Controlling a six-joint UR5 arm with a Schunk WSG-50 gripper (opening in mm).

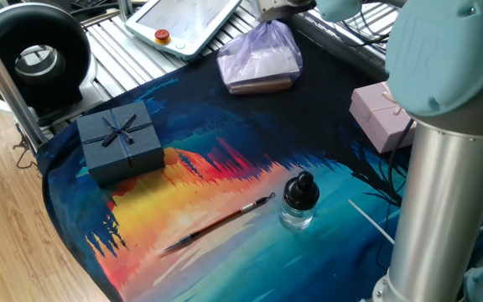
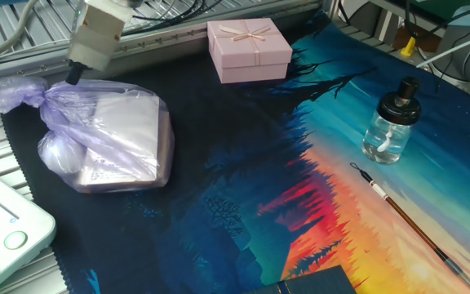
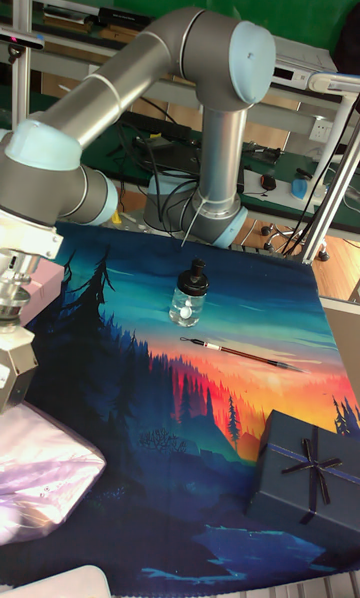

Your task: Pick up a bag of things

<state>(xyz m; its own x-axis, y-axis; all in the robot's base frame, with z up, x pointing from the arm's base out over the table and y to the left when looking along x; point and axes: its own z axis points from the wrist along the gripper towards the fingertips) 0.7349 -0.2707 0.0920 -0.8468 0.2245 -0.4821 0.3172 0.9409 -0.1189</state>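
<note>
My claw [image 2: 73, 76] hovers at the gathered neck of the bag of things [image 2: 108, 139] just below me near the worktop's [image 2: 219, 163] back edge, grip state unclear, pink gift box [image 2: 248, 50] well clear alongside.

Translucent pale lilac bag of things [image 2: 108, 139], crinkled plastic wrapped over flat pinkish-brown contents, lying flat on the dark painted cloth near its edge. Gathered into a twisted neck at one end, with the loose tail trailing sideways onto the ribbed metal surface beside the cloth. Seen at the far end of the cloth [image 1: 261, 59] and at the lower left corner [image 3: 45, 473].
</note>
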